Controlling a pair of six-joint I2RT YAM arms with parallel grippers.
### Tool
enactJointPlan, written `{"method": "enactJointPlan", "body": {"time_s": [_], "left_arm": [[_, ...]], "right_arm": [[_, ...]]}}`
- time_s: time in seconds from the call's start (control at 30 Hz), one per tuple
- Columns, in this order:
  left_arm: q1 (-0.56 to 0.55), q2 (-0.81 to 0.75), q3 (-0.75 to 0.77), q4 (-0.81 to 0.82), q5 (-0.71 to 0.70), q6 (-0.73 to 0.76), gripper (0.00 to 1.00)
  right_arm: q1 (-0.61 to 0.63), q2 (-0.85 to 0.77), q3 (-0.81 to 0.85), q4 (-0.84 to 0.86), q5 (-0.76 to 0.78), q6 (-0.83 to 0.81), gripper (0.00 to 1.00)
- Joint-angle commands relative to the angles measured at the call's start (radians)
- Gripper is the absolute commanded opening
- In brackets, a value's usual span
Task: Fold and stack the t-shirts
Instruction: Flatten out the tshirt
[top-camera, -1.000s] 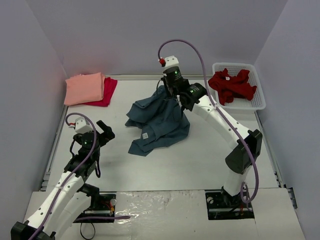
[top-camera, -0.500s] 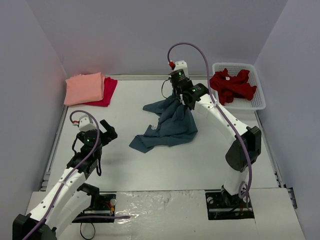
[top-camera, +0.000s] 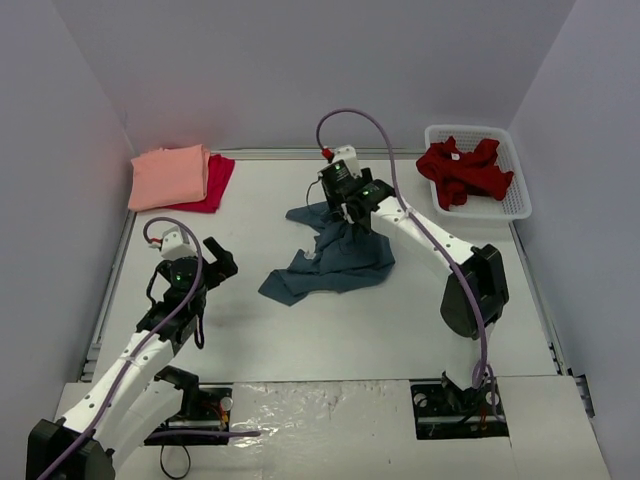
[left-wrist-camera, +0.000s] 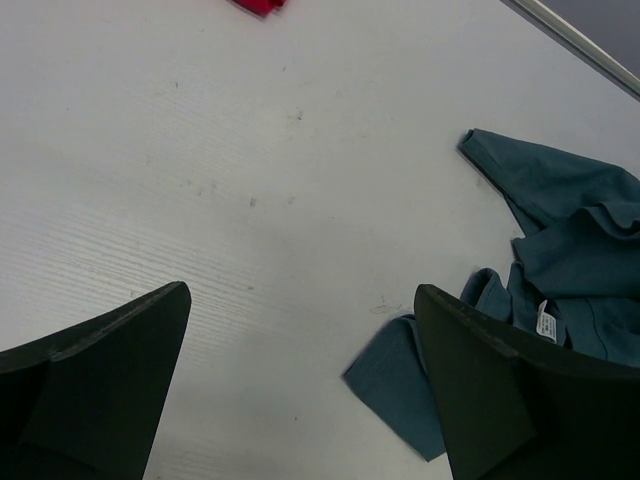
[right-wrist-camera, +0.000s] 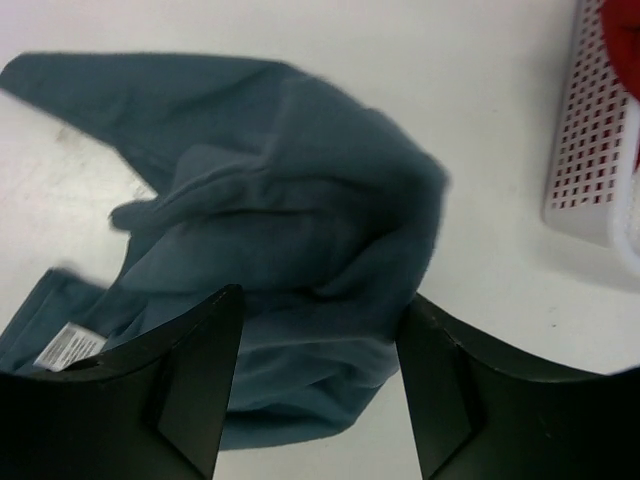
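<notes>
The blue shirt (top-camera: 340, 255) lies in a crumpled heap in the middle of the surface (top-camera: 300, 340). It is bunched and folded over itself. One flap sticks out toward the near left, and a small white tag (right-wrist-camera: 66, 350) shows near that side.

The right tool (right-wrist-camera: 320, 300) hangs just over the far part of the heap. Its two fingers are spread apart and no cloth is pinched between them, so the shirt rests on its own.

The left tool (left-wrist-camera: 300, 300) is well apart from the shirt, out to the near left. Its fingers are spread wide and it holds nothing. Only bare surface is under it.

Far away in the left corner, the pink shirt (top-camera: 168, 176) sits folded on top of the crimson shirt (top-camera: 215, 180). In the far right corner, the dark red shirt (top-camera: 462, 170) lies loose in the white basket (top-camera: 518, 200).

I think the step in hand is to lay the blue shirt out flat so it can be folded. To do this well, each tool should take one single edge, like a shoulder or a bottom corner, and not a thick bunch of layers. The left tool needs to come over to the near left flap. Then both tools should pull gently apart and set the shirt down smooth, with room all around it. A grab in the middle of the heap would just lift a lump. The shirt should also stay away from the basket so it does not catch on it
</notes>
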Motion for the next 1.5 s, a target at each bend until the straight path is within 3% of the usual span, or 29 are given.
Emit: {"method": "enactJointPlan", "body": {"time_s": [0.0,0.17,0.87,1.13,1.47], "left_arm": [[0.002,0.01,0.007,0.032,0.001,0.007,0.94],[0.0,0.013,-0.013,0.037,0.016,-0.002,0.94],[0.0,-0.016,-0.035,0.025,0.029,0.001,0.94],[0.0,-0.021,-0.038,0.02,0.029,0.006,0.94],[0.0,-0.021,-0.036,0.02,0.027,0.004,0.94]], "right_arm": [[0.083,-0.067,-0.053,-0.018,0.013,0.028,0.57],[0.163,-0.099,-0.139,0.017,0.003,0.064,0.57],[0.201,-0.029,-0.286,0.082,-0.12,0.062,0.53],[0.259,-0.067,-0.256,0.074,0.022,0.1,0.56],[0.387,-0.139,-0.093,-0.033,0.079,0.096,0.57]]}}
